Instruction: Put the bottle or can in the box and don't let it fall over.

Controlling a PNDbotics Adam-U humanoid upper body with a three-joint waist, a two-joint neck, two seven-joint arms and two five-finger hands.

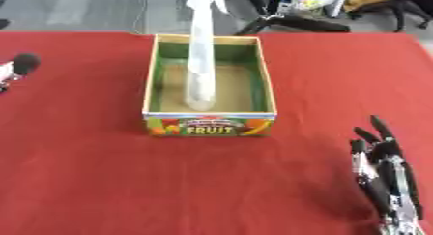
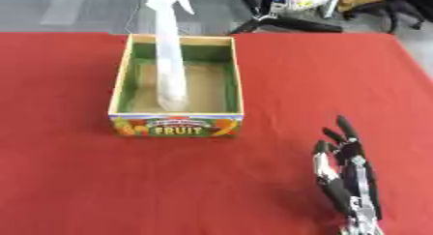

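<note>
A tall white spray bottle (image 1: 201,60) stands upright inside the cardboard fruit box (image 1: 209,124), near the middle of its floor, with nothing holding it. The box sits on the red table, its "FRUIT" label facing me. My right hand (image 2: 347,173) hovers open at the lower right, fingers straight and pointing up, well clear of the box. At the left edge of the left eye view a black rounded tip with a pale part behind it (image 1: 20,66) pokes in. It seems to be part of my left hand, far from the box.
The red tablecloth (image 1: 101,181) covers the whole table around the box. Beyond the far edge lie a grey floor and the black legs of a stand (image 1: 287,21).
</note>
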